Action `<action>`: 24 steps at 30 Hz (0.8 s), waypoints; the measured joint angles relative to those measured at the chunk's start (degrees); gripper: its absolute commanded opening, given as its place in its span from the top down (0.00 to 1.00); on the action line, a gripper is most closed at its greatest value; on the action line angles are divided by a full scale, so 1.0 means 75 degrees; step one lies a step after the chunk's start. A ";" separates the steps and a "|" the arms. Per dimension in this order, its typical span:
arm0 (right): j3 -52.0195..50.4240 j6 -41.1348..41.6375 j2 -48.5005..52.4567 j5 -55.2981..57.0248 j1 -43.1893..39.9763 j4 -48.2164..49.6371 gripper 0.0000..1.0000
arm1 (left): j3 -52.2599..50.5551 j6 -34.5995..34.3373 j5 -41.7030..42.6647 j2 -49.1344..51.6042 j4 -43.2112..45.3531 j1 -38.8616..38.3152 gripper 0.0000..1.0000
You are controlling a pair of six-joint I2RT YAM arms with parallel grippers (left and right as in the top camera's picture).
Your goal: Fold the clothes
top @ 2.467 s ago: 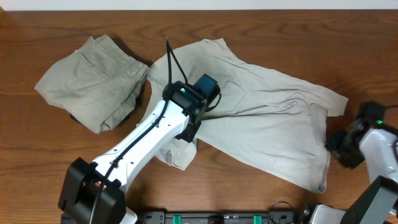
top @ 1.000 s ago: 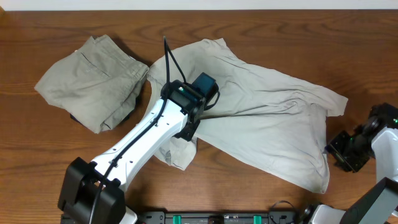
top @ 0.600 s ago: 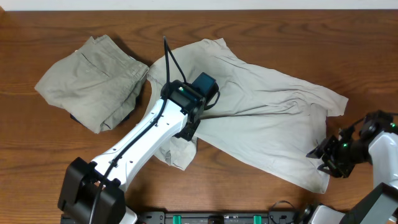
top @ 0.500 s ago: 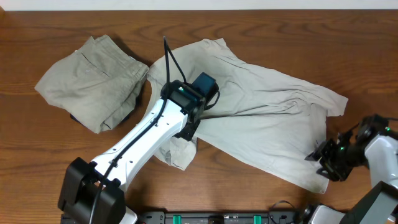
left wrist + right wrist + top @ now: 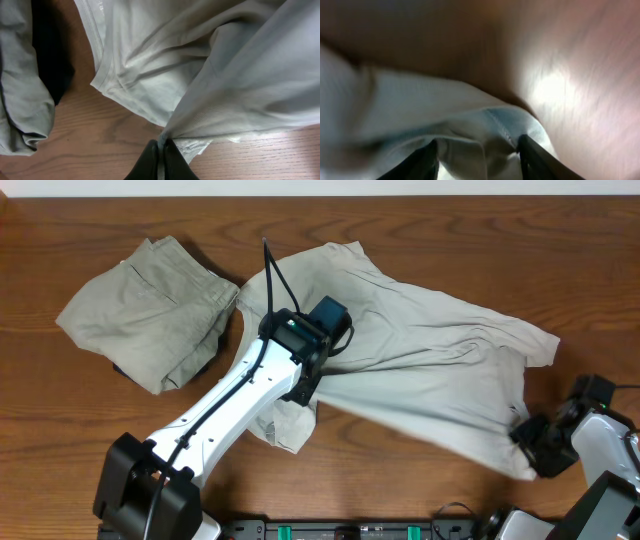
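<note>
Pinching a fold of the T-shirt (image 5: 430, 380), the left hand (image 5: 161, 150) has its two dark fingers (image 5: 146, 162) pressed flat together with a thin edge of pale cloth caught between them. From that pinch the fabric runs up and away in a smooth, taut ridge. The shirt itself lies spread and wrinkled over the middle and right of the wooden table (image 5: 500, 240), one stitched hem curling on the wood near the left arm. Just left of it lie the darker khaki trousers (image 5: 150, 310), bunched in a loose heap and almost touching the shirt's upper left edge. The right hand (image 5: 480, 155) sits low at the shirt's near right corner, close to the table's front edge. Its fingers (image 5: 422, 162) stand partly apart, with a rumpled bulge of hem filling the gap between them. That close view is blurred, so I cannot tell whether they are squeezing the cloth or only straddling it.
</note>
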 measured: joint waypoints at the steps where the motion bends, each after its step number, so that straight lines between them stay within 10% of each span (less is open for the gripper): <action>1: 0.0000 0.0047 0.0000 0.0064 0.0000 0.0192 0.52 | 0.0000 0.0000 0.0000 0.0000 0.0003 0.0000 0.94; 10: -0.0003 0.0035 0.0119 0.0096 -0.0003 0.2063 0.36 | 0.0000 0.0000 -0.0003 0.0000 0.0064 0.0000 0.94; 24: 0.1469 -0.0979 -0.0997 -0.1792 -0.0006 -0.1617 0.43 | 0.0000 0.0000 -0.0003 0.0000 0.0067 0.0000 0.94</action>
